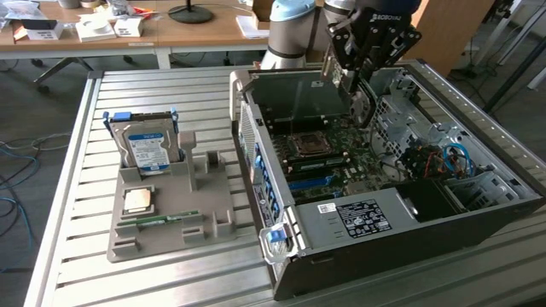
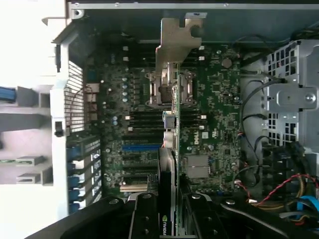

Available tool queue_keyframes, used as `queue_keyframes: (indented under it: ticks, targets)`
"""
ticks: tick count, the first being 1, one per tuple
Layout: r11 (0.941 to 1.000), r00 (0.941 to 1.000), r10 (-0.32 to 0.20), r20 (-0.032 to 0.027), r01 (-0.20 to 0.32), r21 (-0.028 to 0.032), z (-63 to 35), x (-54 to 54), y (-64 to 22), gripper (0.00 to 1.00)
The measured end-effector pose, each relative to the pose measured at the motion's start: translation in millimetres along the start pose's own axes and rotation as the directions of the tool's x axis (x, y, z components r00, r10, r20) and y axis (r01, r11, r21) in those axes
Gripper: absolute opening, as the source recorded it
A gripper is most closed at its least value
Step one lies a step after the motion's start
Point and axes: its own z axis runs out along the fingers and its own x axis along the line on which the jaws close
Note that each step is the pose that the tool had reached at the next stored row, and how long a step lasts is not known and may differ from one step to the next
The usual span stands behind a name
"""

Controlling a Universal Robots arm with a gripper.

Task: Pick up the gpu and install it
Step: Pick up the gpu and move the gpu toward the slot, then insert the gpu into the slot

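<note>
My gripper (image 1: 357, 71) hangs over the open computer case (image 1: 426, 246), shut on the gpu (image 1: 358, 102). The card points down toward the motherboard (image 1: 333, 150) at the case's back end and is held clear above it. In the wrist view the gpu (image 2: 173, 164) appears edge-on as a thin dark strip with a green edge, clamped between the black fingers (image 2: 144, 216) of my gripper (image 2: 170, 219). Its silver metal bracket (image 2: 177, 40) sticks out at the far end, over the motherboard (image 2: 214, 99) and the processor socket.
A grey parts holder (image 1: 213, 217) sits on the slatted table at the exterior view's left, carrying a silver hard drive (image 1: 145, 146), a processor (image 1: 139, 200) and a green memory stick (image 1: 158, 220). The power supply (image 1: 362, 217), coloured cables (image 1: 439, 160) and a drive cage (image 2: 294, 99) crowd the case.
</note>
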Motion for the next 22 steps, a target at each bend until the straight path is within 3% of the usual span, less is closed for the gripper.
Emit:
queue_keyframes:
  ticks: [11, 22]
  targets:
    - [1.0000, 1.0000, 0.000, -0.0001, 0.000, 0.0000, 0.8, -35.8, 1.7, 0.26]
    - [1.0000, 1.0000, 0.000, -0.0001, 0.000, 0.0000, 0.9, -36.7, 1.8, 0.26]
